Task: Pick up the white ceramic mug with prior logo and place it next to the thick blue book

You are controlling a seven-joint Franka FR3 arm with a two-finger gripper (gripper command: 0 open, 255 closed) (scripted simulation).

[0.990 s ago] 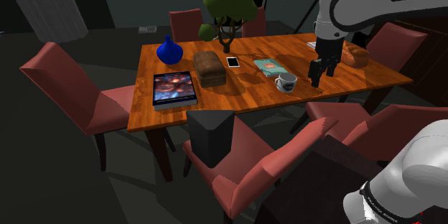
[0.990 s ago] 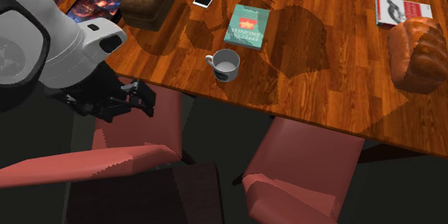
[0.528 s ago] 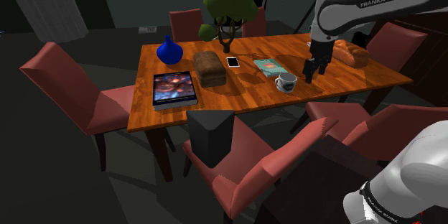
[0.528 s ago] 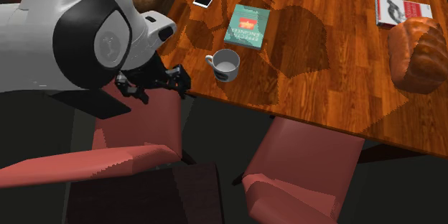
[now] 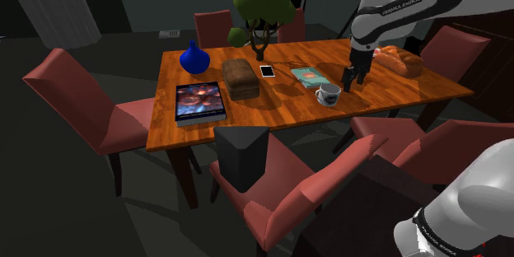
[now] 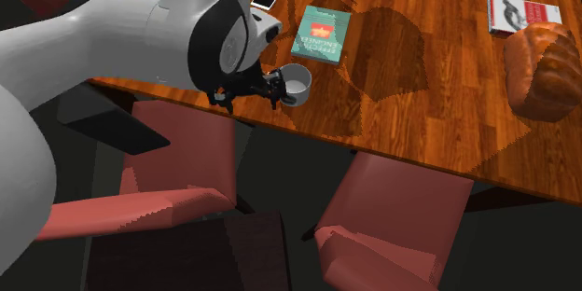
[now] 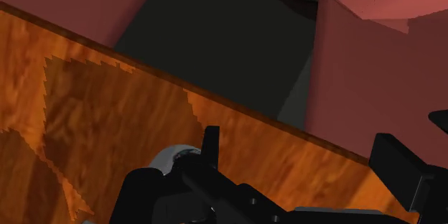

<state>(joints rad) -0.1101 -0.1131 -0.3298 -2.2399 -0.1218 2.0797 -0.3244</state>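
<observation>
A wooden table and red chairs are set in a dim room. The white mug is stood upright just beside the teal book, mouth upward. The gripper is left unclenched.

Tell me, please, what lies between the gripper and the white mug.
Nothing: in the shoulder view, bare wooden table separates the gripper and the mug.

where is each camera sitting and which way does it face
Shoulder view: beside and a little behind the robot, looking down over the table; the white arm comes in from that view's right, with the gripper beside the mug.
Second exterior view: high above the table's chair-side edge, looking steeply down; the arm's links cross that view's left.
Wrist view: on the hand, looking along the open fingers, past the table edge to a red chair.
Shoulder and second exterior views share the mug, teal book and bread loaf.
</observation>
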